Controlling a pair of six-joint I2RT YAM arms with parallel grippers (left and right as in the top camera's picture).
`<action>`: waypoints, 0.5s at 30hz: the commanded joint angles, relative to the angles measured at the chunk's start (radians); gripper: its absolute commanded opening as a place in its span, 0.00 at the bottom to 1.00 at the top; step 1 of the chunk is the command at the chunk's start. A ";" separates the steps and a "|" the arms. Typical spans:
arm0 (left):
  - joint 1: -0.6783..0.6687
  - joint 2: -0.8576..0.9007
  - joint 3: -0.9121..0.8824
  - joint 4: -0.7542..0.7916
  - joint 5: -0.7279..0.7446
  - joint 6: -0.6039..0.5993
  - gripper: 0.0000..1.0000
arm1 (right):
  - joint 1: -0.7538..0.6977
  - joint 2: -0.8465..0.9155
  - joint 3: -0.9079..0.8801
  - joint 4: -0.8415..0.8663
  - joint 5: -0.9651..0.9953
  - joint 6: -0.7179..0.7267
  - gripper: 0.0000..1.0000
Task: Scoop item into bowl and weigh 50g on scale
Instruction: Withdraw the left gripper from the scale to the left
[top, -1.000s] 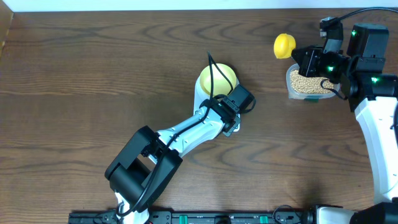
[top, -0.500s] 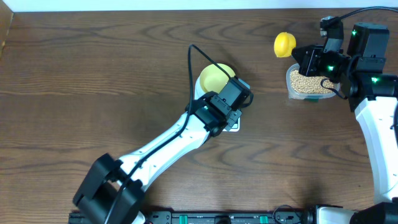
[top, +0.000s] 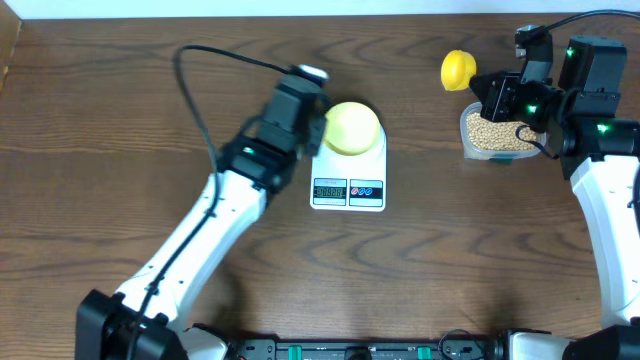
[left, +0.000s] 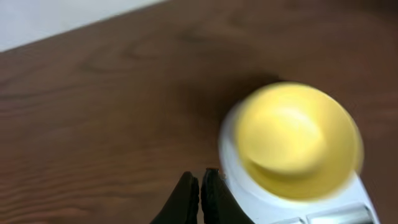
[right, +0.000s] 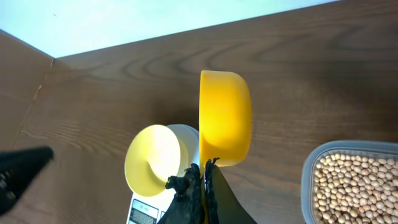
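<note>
The pale yellow bowl (top: 350, 127) stands empty on the white scale (top: 348, 190) at mid table; both also show in the left wrist view, the bowl (left: 292, 140) on the scale (left: 261, 199). My left gripper (left: 200, 183) is shut and empty, just left of the scale, seen from overhead beside the bowl (top: 312, 118). My right gripper (right: 204, 177) is shut on the handle of a yellow scoop (right: 225, 118), held above the table at the back right (top: 458, 72). The beans (top: 492, 135) fill a clear tub (top: 480, 153) under the right arm.
The scale's display (top: 330, 190) and three buttons (top: 365, 190) face the front. The table's back edge meets a white wall. The left arm's black cable (top: 230, 60) loops over the table at the back left.
My left arm has swung left off the scale's front, uncovering the display and the bowl. It now sits left of the bowl. The right arm and scoop have not moved.
</note>
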 joint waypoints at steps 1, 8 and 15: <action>0.065 -0.008 -0.003 0.018 -0.009 0.003 0.08 | 0.002 -0.005 0.018 0.019 0.022 -0.016 0.01; 0.113 -0.008 -0.003 0.018 -0.010 0.003 0.08 | 0.002 -0.005 0.018 0.065 0.026 -0.015 0.01; 0.113 -0.004 -0.003 0.018 -0.004 -0.001 0.08 | 0.000 -0.005 0.018 0.064 0.048 -0.016 0.01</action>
